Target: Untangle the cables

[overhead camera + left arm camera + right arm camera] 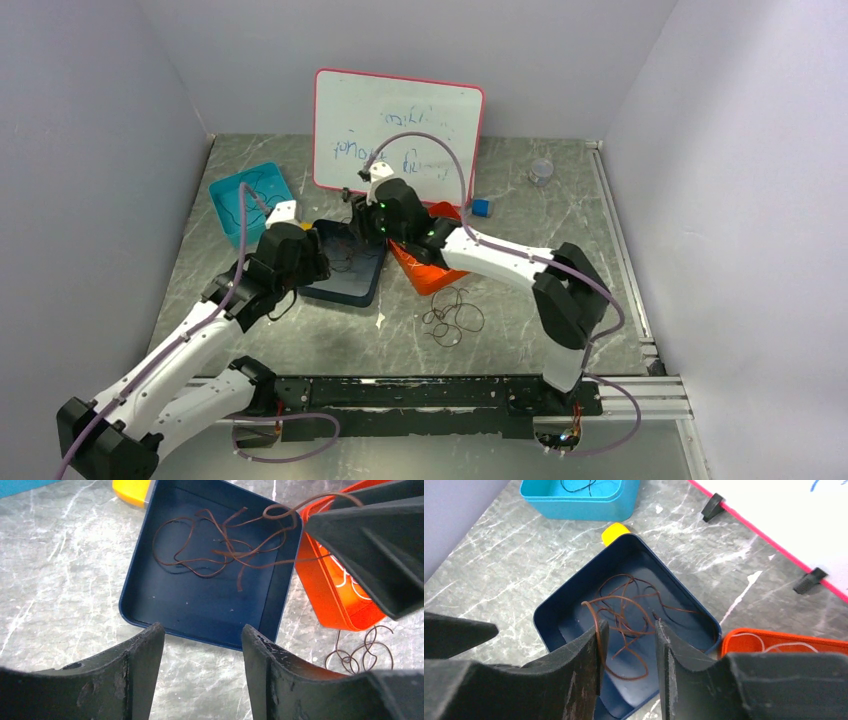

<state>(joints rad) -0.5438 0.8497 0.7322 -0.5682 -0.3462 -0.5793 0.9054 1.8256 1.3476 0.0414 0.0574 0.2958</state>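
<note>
The left gripper (pixel 202 632) hangs over the near edge of the dark blue tray (pixel 210 615). Its 2 fingers stand apart, about half way, and there is nothing between them.

The right gripper (pixel 628 627) hangs over the same tray from the other side. Its 2 fingers are also apart, with a smaller gap. It grips nothing, but a loop of the brown cable (pixel 227 554) hangs over 1 finger and runs down its inner edge.

Most of the brown cable lies in curls on the floor of the dark blue tray. A loop of it goes up from the tray to the right gripper.

The orange tray (pixel 325 605) sits just beside the blue one, and a white cable (pixel 749 640) lies in it. The teal tray (pixel 574 507) is farther off on the left, with a black cable (pixel 576 487) inside. A small heap of dark cables (pixel 453 318) lies on the grey table (pixel 560 200), near the orange tray. A whiteboard (pixel 400 120) stands at the back.
</note>
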